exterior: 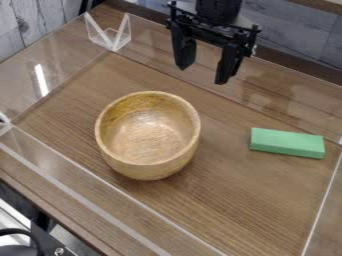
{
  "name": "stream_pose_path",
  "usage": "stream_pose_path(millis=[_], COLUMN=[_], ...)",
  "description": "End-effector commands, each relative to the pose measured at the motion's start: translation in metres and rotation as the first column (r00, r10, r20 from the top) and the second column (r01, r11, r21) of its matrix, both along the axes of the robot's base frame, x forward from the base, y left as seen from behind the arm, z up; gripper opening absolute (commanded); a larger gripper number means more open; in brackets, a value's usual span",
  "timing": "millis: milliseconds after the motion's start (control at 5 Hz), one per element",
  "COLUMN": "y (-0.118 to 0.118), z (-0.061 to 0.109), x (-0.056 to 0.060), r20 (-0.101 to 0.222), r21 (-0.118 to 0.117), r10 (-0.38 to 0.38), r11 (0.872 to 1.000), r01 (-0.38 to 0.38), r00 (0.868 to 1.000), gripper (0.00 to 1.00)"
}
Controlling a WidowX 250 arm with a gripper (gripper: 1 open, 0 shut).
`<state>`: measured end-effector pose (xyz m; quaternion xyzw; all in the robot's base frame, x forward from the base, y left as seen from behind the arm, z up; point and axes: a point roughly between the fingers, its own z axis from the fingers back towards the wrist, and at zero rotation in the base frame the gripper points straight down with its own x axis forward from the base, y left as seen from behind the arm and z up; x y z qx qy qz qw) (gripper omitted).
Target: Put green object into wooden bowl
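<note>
In the single camera view we see the black robot gripper (213, 62) hanging at the upper middle of the frame, pointing straight down, its two fingers (181, 52) spread wide with nothing between them. The flat rectangular mint-green block (287, 143) lies on the dark wood-grain surface (201, 205) at the right of the frame, well apart from the gripper and below it in the picture. The round light-tan wooden bowl (148, 134) sits left of centre, empty, well apart from the block. We judge the step in hand to be the reach for the block: to do it well we would bring the fingers over its middle, line them across its short width, and come down squarely so the flat piece does not tip or slide out. Clear plastic walls (107, 32) ring the surface; they are hard to trace, showing mostly as glints at the upper left and along the lower edges. The arm above the gripper is cut off by the top of the frame, and we cannot make out the block's material or its thickness.
</note>
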<state>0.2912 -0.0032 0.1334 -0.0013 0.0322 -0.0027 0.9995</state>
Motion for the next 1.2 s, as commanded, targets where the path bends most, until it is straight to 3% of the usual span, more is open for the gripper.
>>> stream_pose_path(millis=[0, 200, 400, 600, 800, 1000], y=[-0.007, -0.029, -0.065, -0.104, -0.117, -0.11], z=[-0.015, -0.027, -0.04, -0.053, -0.06, -0.067], x=[-0.004, -0.002, 0.011, 0.022, 0.036, 0.044], r20=[-0.029, -0.044, -0.026, -0.009, 0.004, 0.007], r21=[-0.003, -0.006, -0.008, -0.013, -0.01, -0.01], r10=[-0.039, -0.183, -0.385, -0.568, -0.721, -0.788], r11=[0.999, 0.983, 0.923, 0.823, 0.692, 0.616], r01=[0.039, 0.183, 0.385, 0.568, 0.721, 0.788], r00=[0.999, 0.982, 0.923, 0.823, 0.692, 0.616], gripper=[1.0, 1.0, 1.0, 1.0, 1.0, 1.0])
